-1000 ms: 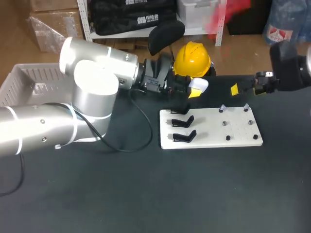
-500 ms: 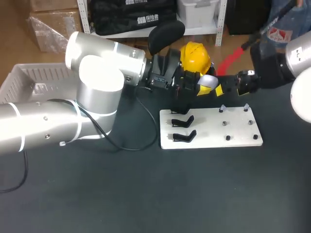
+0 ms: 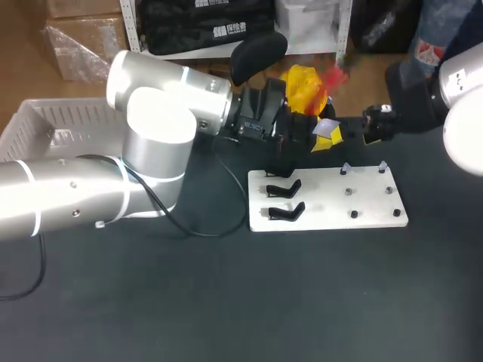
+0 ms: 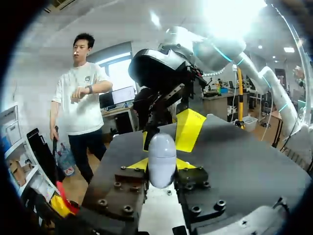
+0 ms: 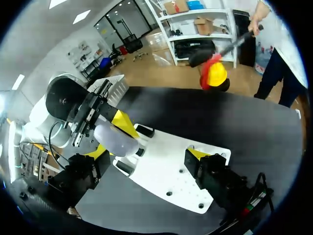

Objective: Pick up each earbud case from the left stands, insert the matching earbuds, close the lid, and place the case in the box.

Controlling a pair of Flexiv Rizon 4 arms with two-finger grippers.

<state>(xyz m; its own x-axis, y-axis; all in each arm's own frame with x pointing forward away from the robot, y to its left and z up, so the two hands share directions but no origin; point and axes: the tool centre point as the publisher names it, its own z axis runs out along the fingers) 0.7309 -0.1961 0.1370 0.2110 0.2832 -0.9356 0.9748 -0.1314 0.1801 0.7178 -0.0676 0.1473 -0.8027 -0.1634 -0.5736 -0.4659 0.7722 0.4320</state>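
Now: left gripper [image 3: 323,136] clamped on white earbud case [image 4: 162,156], held off the surface [image 3: 226,302] near the board's [image 3: 370,207] far edge. Long axis along the fingers, pointing at the right gripper [image 5: 146,167], which is spread wide and empty.

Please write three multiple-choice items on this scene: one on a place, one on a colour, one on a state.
1. Where is the earbud case?
A on a stand
B in the left gripper
C in the box

2. What colour is the board?
A white
B red
C green

3. How is the right gripper?
A shut on a case
B open
C shut on a peg

Key: B, its yellow tips clasp the case from two sides; A, it shows white against the dark table; B, its fingers stand wide apart, holding nothing.
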